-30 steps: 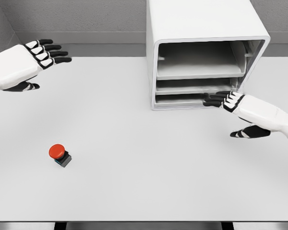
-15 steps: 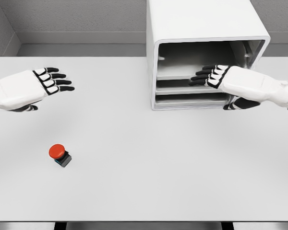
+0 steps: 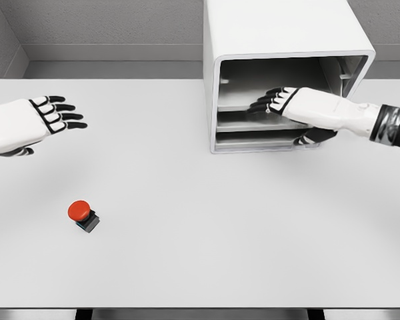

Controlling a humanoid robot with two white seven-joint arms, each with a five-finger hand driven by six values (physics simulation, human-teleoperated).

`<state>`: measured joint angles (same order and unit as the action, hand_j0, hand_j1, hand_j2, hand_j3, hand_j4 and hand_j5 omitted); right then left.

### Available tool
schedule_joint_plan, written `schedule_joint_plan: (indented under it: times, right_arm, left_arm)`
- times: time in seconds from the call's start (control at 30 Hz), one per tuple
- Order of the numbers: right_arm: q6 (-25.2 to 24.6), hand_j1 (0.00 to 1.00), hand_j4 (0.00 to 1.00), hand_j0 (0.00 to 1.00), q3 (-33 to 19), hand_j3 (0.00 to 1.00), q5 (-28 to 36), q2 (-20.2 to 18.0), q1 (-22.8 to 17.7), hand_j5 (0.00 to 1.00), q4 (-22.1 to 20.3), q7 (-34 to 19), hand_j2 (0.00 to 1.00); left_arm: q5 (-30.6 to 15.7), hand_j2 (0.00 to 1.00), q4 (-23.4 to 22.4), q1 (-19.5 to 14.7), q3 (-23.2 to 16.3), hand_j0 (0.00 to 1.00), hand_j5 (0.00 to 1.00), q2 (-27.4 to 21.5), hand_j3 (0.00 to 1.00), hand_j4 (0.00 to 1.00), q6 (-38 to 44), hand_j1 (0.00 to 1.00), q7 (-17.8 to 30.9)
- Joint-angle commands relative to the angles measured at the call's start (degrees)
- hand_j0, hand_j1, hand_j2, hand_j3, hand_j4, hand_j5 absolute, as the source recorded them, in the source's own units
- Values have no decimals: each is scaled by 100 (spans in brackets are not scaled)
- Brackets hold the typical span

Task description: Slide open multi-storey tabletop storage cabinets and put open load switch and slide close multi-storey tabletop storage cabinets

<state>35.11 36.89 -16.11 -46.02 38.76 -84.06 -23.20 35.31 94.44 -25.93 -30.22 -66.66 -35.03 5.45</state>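
Since the earlier frame, the right hand (image 3: 305, 109) had reached further left across the cabinet (image 3: 280, 67) front, fingers extended and holding nothing, while the left hand (image 3: 27, 123) (fingers spread, empty) had drifted toward the left edge. One cabinet stood at upper right, its three levels showing nothing inside. One red-topped switch (image 3: 83, 215) sat on the table (image 3: 200, 233), lower left.

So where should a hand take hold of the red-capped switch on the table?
Probably by the dark square base, from above, fingers on opposite flat sides. The red cap is domed and overhangs the base, so it offers less grip. The switch sits upright, apart from everything else.
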Motion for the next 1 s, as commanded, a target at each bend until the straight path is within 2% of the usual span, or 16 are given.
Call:
schedule_joint_plan:
  times: [0.0, 0.1, 0.23, 0.3, 0.33, 0.4, 0.5, 0.57, 0.67, 0.83, 0.97]
  right_arm:
    - [-11, 99, 99, 99, -24, 99, 38, 6, 9, 99, 48, -9, 99]
    - [-11, 99, 99, 99, -15, 99, 29, 208, 220, 99, 452, -18, 99]
    - [-11, 99, 99, 99, -6, 99, -6, 234, 237, 99, 619, -36, 99]
    - [-11, 99, 99, 99, -6, 99, -68, 243, 246, 99, 654, -45, 99]
    - [-11, 99, 99, 99, 2, 99, -77, 313, 281, 99, 751, -45, 99]
    - [-11, 99, 99, 99, 3, 99, -296, 630, 360, 99, 1050, -80, 99]
    - [-11, 99, 99, 99, 3, 99, -331, 665, 369, 99, 1102, -80, 99]
    - [-11, 99, 99, 99, 3, 99, -410, 709, 396, 99, 1155, -80, 99]
    - [-11, 99, 99, 99, 11, 99, -498, 691, 387, 99, 1138, -80, 99]
    - [-11, 99, 99, 99, 20, 99, -736, 595, 352, 99, 1120, -80, 99]
    - [-11, 99, 99, 99, 11, 99, -736, 410, 334, 99, 927, -80, 99]
  left_arm:
    - [-24, 100, -4, 0, 34, 100, 100, -14, 100, 100, 3, 100, -9]
    - [-68, 100, 31, 0, 113, 100, 100, -14, 100, 100, 3, 100, 0]
    - [-15, 100, 48, 53, 61, 100, 100, -14, 100, 100, 3, 100, 0]
    - [2, 100, 13, 211, 52, 100, 100, -49, 100, 100, 3, 100, 0]
    - [-24, 100, -4, 369, 87, 100, 100, -137, 100, 100, 3, 100, -9]
    - [-287, 100, -48, 404, 105, 100, 100, -137, 100, 100, 3, 100, -53]
    - [-1596, 100, -575, 580, -97, 100, 100, -110, 100, 100, 3, 100, -62]
    - [-2361, 100, -1094, 624, -475, 100, 100, -137, 100, 100, 3, 100, -71]
    - [-3574, 100, -1226, 624, -906, 100, 100, -163, 100, 100, 3, 100, -80]
    - [-5385, 100, -1147, 624, -1003, 100, 100, -154, 100, 100, 3, 100, -71]
    - [-6027, 100, -1147, 624, -1012, 100, 100, -163, 100, 100, 3, 100, -62]
